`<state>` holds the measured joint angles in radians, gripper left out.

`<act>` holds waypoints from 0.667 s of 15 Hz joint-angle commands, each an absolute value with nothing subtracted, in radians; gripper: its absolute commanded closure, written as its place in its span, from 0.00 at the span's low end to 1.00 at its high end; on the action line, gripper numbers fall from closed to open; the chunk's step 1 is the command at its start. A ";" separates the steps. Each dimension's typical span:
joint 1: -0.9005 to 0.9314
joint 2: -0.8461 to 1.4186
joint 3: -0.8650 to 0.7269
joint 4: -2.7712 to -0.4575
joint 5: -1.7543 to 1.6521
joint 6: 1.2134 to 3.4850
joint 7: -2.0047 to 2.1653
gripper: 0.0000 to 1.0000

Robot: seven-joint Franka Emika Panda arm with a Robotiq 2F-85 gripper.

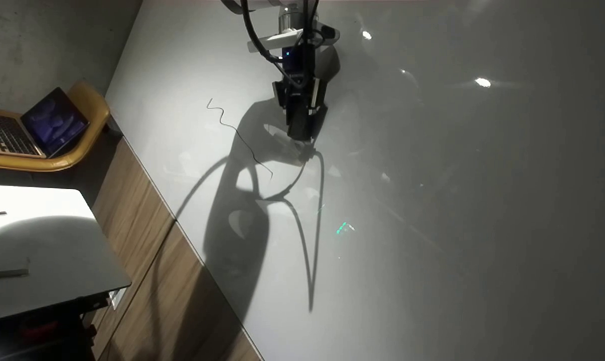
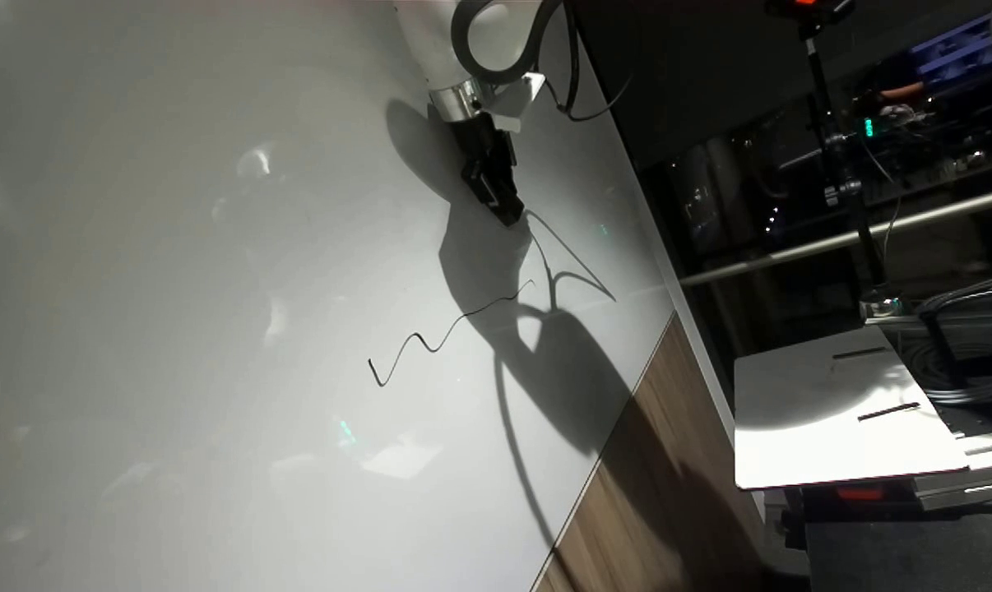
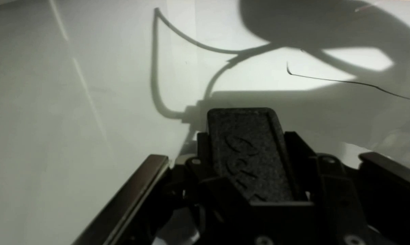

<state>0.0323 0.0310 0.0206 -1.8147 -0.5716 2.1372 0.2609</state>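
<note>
Block (image 3: 247,160) and pincer (image 3: 246,144) are at a white board (image 1: 458,200), the broadest thing in both exterior views. Brown wood (image 1: 134,200) borders the board, near left in an exterior view. White links of the arm (image 2: 430,41) are at the far side in an exterior view, and its long shadow (image 1: 232,260) falls across board and wood. A pale plate (image 2: 825,427) with two dark slits is near right in an exterior view; at the far left in an exterior view, a yellow chair (image 1: 98,108) carries an open laptop (image 1: 36,125). The black pincer is closed on the block, one finger against either side. Dark grey with rounded corners, the block has marks too blurred to read; whether it touches the board, I cannot tell. Slightest is a thin, wavy black line (image 1: 237,131) on the board, left of the block in an exterior view.
</note>
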 commanded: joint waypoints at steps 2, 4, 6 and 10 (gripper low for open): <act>0.022 0.064 0.011 -1.790 -0.566 2.274 0.278 0.68; 0.018 0.056 0.009 -1.818 -0.565 2.304 0.288 0.68; 0.011 0.057 0.003 -1.839 -0.563 2.334 0.292 0.68; -0.005 0.075 -0.012 -1.847 -0.548 2.374 0.279 0.68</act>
